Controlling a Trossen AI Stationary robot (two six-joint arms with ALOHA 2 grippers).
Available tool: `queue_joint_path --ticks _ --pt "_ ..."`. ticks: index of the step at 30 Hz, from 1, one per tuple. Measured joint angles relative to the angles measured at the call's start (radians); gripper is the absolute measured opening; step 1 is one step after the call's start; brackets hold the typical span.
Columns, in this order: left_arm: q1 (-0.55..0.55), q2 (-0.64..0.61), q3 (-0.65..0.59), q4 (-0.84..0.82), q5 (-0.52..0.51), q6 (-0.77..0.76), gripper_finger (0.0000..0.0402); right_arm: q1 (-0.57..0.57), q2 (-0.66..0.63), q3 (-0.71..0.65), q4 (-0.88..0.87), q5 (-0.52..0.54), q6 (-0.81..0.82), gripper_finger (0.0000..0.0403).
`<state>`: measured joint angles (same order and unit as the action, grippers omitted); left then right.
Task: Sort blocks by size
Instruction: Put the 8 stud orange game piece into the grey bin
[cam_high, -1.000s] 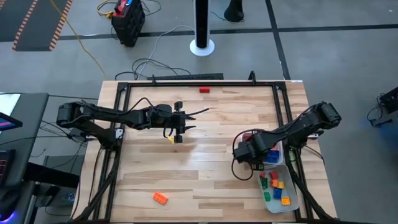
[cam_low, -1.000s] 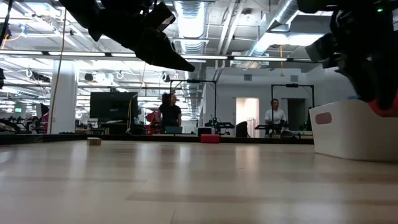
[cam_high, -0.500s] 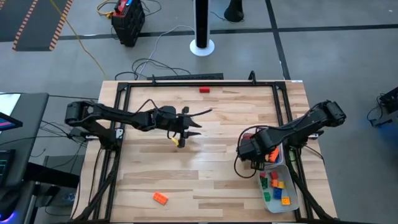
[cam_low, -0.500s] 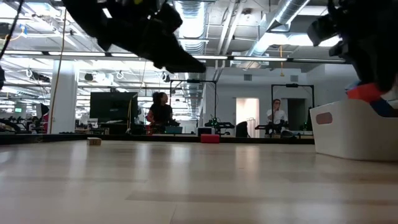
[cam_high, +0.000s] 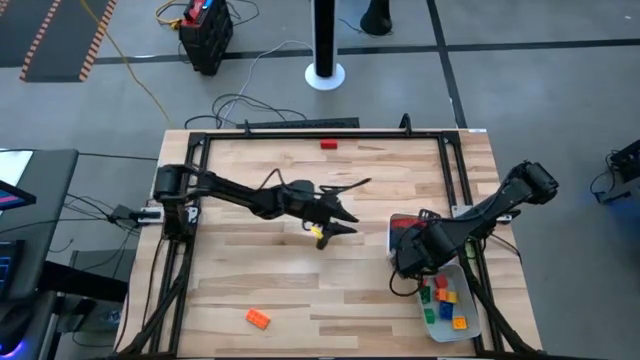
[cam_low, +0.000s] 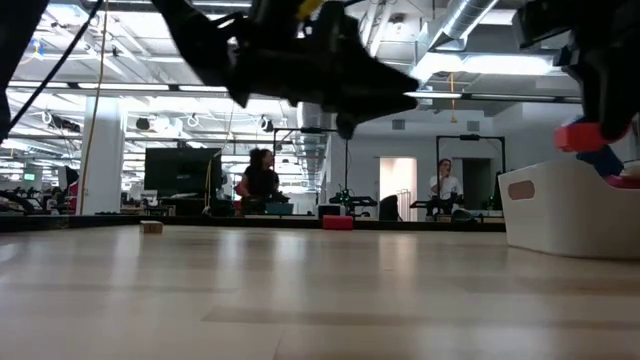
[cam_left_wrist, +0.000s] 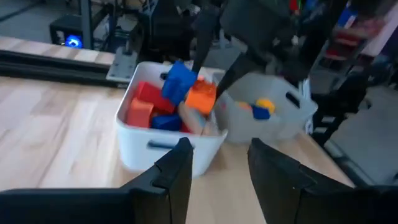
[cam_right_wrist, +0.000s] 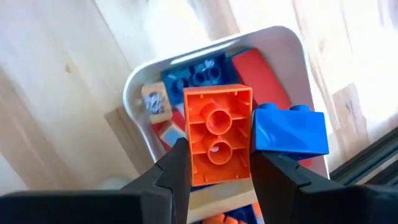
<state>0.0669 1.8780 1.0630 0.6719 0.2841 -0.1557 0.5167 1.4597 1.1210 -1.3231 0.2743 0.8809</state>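
Two grippers working: I'm holding an orange block (cam_right_wrist: 217, 143) pinched in right gripper (cam_right_wrist: 214, 163) over tray (cam_right_wrist: 140, 87); left gripper (cam_high: 322, 232) empty. Next: release.

The desk (cam_high: 250, 270) is pale wood planks with visible grain and a smooth, slightly satiny finish, edged by a black metal frame (cam_high: 300, 130). Sitting on it, both trays are smooth white plastic, the nearer tray (cam_left_wrist: 168, 146) fairly matt. The blocks (cam_right_wrist: 217, 140) in it look like hard, glossy moulded plastic. Around the desk, the floor (cam_high: 520, 80) is dull grey concrete.
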Motion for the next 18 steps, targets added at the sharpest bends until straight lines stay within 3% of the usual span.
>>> queue_joint_path --ticks 13,18 --pt "0.002 0.252 0.295 -0.001 0.241 -0.276 0.0205 0.094 0.0 0.0 0.0 0.163 0.182 0.0162" --pt "0.002 0.31 0.379 -0.01 0.261 -0.313 0.0212 0.096 0.0 0.0 0.003 0.18 0.185 0.0162"
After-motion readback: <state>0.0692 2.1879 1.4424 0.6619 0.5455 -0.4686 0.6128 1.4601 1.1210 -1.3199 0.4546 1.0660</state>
